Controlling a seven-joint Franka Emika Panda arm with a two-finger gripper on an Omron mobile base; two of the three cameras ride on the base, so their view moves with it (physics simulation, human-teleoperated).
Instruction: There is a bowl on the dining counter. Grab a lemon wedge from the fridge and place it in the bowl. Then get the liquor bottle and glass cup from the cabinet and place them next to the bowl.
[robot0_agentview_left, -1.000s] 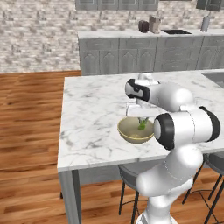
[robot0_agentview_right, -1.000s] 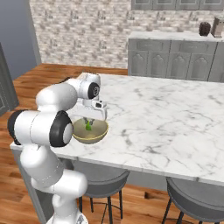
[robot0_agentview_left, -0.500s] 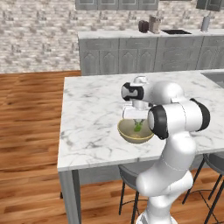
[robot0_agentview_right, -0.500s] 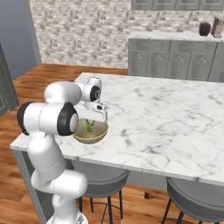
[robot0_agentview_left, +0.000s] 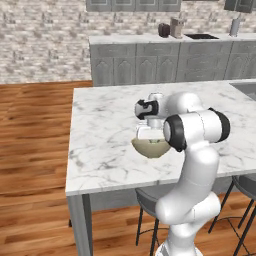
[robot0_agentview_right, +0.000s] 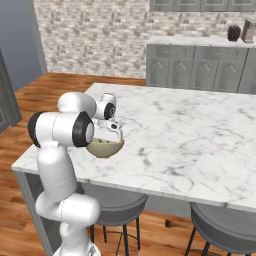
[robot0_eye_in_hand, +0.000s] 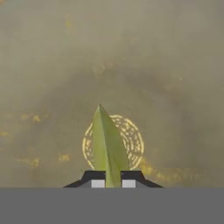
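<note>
- A lemon wedge (robot0_eye_in_hand: 106, 146) is seen pinched edge-on between the two dark fingertips (robot0_eye_in_hand: 97, 180) of the gripper (robot0_eye_in_hand: 113, 183), its pointed end aimed down at the pale ringed floor of the bowl (robot0_eye_in_hand: 52, 78), whose olive inside is seen from the hand view.
- The jaws are pressed tight on the wedge; it has not been let go.
- The bowl (robot0_agentview_left: 151, 148) is shown on the marble surface (robot0_agentview_left: 100, 135) of the dining counter, near the edge where the robot stands, with the white hand lowered directly over it so that the wedge itself is hidden from both base views.
- From the right base view the bowl (robot0_agentview_right: 104, 148) is pictured just below the gripper (robot0_agentview_right: 107, 135), close to the front left corner of the surface (robot0_agentview_right: 190, 145).
- Whether the wedge is touching the bowl's floor cannot be told.
- The first part of the task is judged nearly done: the wedge has been brought to the bowl and has only to be released.
- Nothing is seen standing beside the bowl, so the liquor bottle and the glass cup are judged still to be fetched from the cabinet and set next to it.
- Grey base cabinets (robot0_agentview_left: 150, 67) and small appliances (robot0_agentview_left: 170, 29) are seen along the far stone wall, and dark stools (robot0_agentview_right: 220, 222) are tucked under the surface.
</note>
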